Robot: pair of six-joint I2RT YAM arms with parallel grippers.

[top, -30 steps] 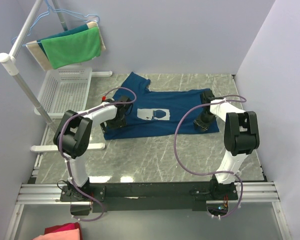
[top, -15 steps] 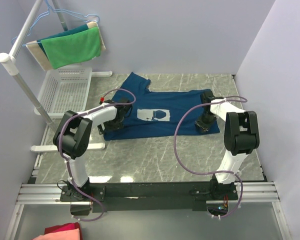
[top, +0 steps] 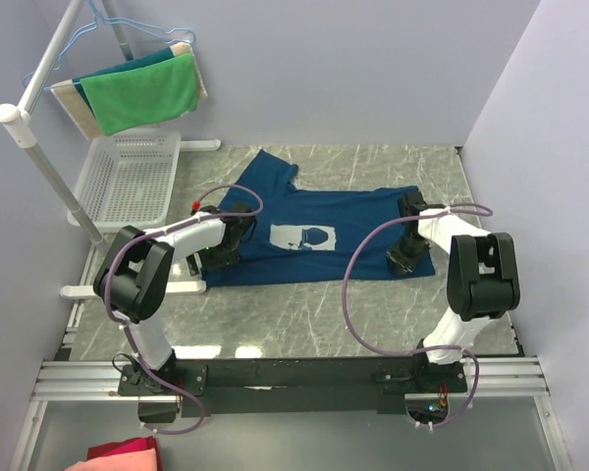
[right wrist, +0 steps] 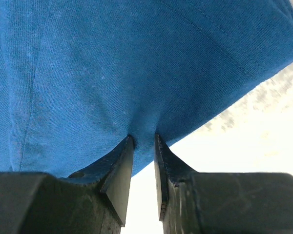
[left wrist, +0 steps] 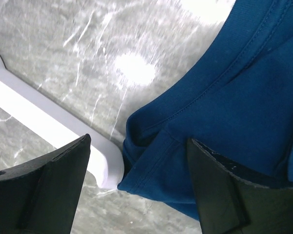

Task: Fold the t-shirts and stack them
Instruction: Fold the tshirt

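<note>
One navy t-shirt (top: 353, 221) lies spread face up on the marble table, with its pale light-blue print (top: 302, 236) near the middle. My left gripper (top: 226, 253) is open over the shirt's left edge. In the left wrist view the gripper (left wrist: 139, 185) has its jaws wide apart, and a folded corner of the t-shirt (left wrist: 224, 107) lies between them. My right gripper (top: 404, 257) is at the shirt's right edge. In the right wrist view the gripper (right wrist: 143, 146) is shut on a pinch of the t-shirt (right wrist: 112, 63) cloth near its hem.
A white basket (top: 128, 177) stands at the back left under a rack holding a green cloth (top: 142, 93). The rack's white foot (top: 79, 290) lies beside the shirt's left corner and shows in the left wrist view (left wrist: 49, 122). A red cloth (top: 118, 456) lies below the table's near edge.
The shirt has slid a little nearer. My right gripper has moved nearer with the cloth. My left gripper has shifted slightly nearer along the left edge.
</note>
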